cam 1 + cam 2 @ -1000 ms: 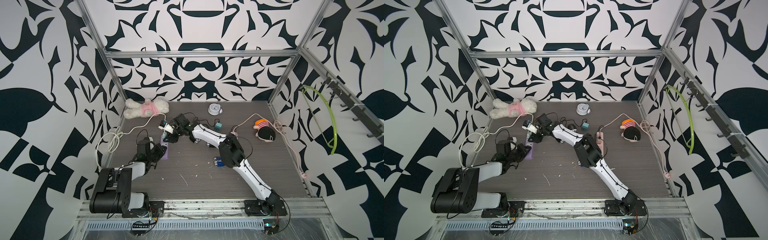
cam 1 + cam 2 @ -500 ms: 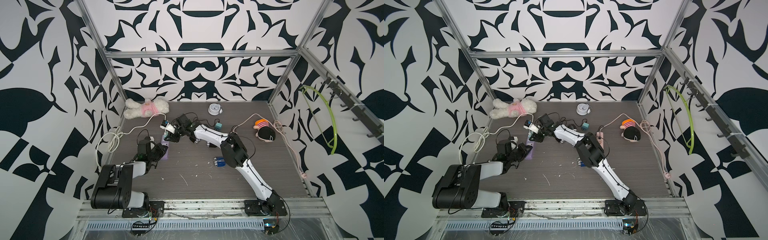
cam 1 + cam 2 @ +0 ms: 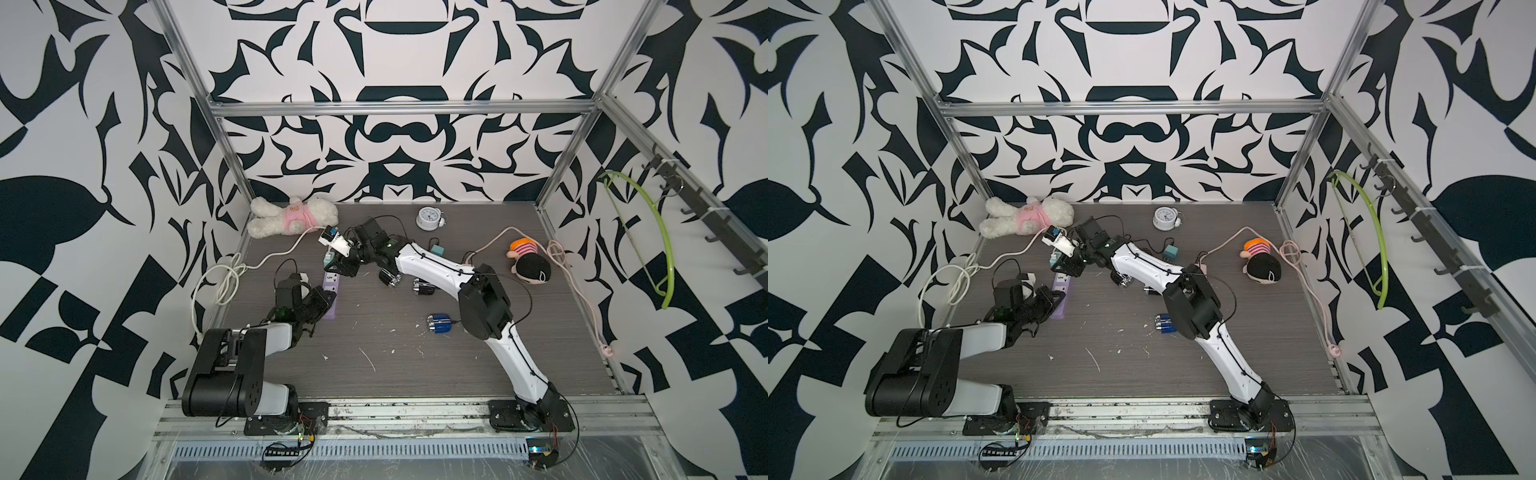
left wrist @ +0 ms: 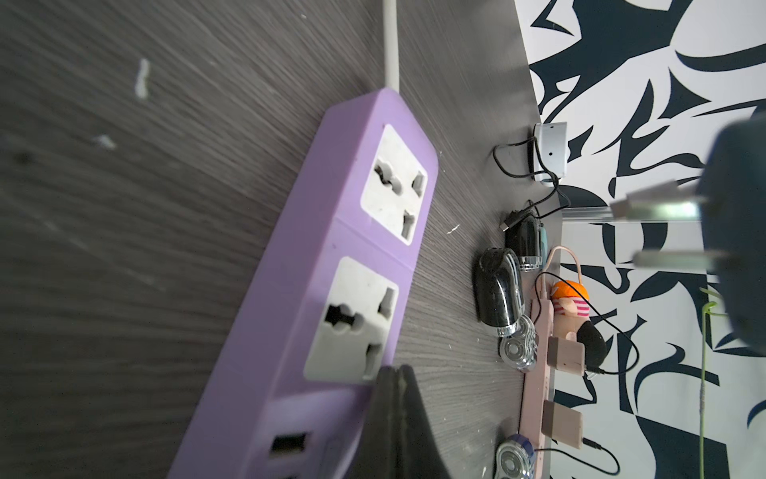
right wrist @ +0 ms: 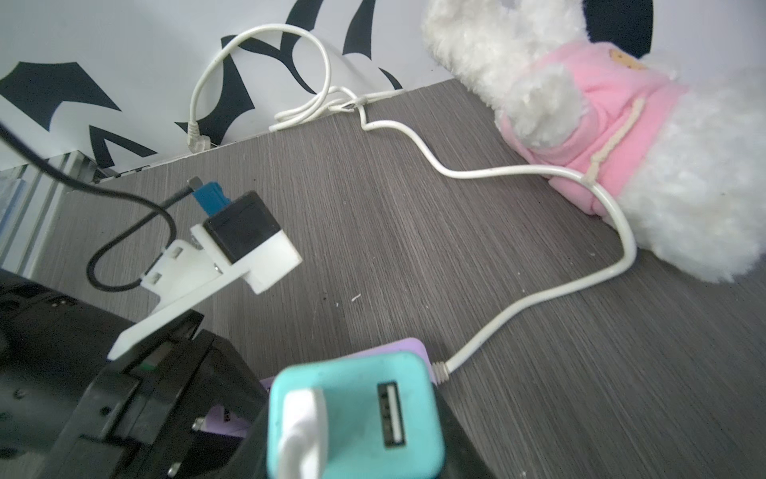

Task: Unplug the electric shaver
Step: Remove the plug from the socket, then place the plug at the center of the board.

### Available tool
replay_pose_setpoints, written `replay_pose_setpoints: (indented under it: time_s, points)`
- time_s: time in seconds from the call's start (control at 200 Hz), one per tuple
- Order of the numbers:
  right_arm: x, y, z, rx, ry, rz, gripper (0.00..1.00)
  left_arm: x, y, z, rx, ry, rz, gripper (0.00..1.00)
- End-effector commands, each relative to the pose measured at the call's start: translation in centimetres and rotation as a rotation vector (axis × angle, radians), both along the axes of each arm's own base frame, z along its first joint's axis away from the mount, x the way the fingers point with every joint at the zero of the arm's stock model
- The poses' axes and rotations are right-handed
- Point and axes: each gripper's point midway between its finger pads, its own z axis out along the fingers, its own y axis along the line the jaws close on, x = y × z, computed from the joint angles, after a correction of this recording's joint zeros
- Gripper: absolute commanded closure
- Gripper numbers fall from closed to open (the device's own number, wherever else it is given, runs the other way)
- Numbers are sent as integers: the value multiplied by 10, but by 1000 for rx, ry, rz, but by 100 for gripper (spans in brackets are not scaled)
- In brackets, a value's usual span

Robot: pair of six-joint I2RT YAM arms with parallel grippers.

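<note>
The right gripper (image 3: 341,263) is clamping a teal plug adapter (image 5: 356,414), holding it just above the corded end of the purple power strip (image 4: 290,290). Its two prongs (image 4: 663,232) are hanging bare in the air. The left gripper (image 4: 393,410), jaws together, is pressing down on the strip. Black shavers (image 3: 388,277) are lying on the table (image 3: 415,374) nearby. The unplugging is looking done, with only setting the adapter down remaining.
</note>
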Motion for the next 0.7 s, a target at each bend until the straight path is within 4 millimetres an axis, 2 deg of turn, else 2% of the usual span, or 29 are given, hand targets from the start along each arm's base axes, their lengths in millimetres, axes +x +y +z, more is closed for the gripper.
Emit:
replay_pose_setpoints:
  time_s: [0.0,0.185,0.325,0.425,0.585,0.62,0.635,0.68,0.695]
  points:
    - [4,-34,6,-111,31,-120,100,-26,7,-34,32,162,22,100]
    - [2,-76,-17,-309,102,-229,100,-25,7,-24,30,148,18,100]
    - [3,-98,-33,-396,194,-286,100,-25,6,-17,29,135,18,100]
    - [9,-108,-45,-448,233,-321,100,-25,7,-12,28,124,20,100]
    - [15,-113,-61,-501,284,-336,100,-26,8,-6,34,117,23,100]
    - [16,-113,-57,-498,285,-338,100,-27,8,-7,36,121,23,100]
    - [16,-113,-67,-514,302,-337,100,-27,8,-7,36,122,22,100]
    - [16,-113,-72,-523,313,-335,100,-28,8,-8,37,127,23,100]
    - [17,-113,-74,-528,315,-335,100,-27,8,-2,36,106,24,100]
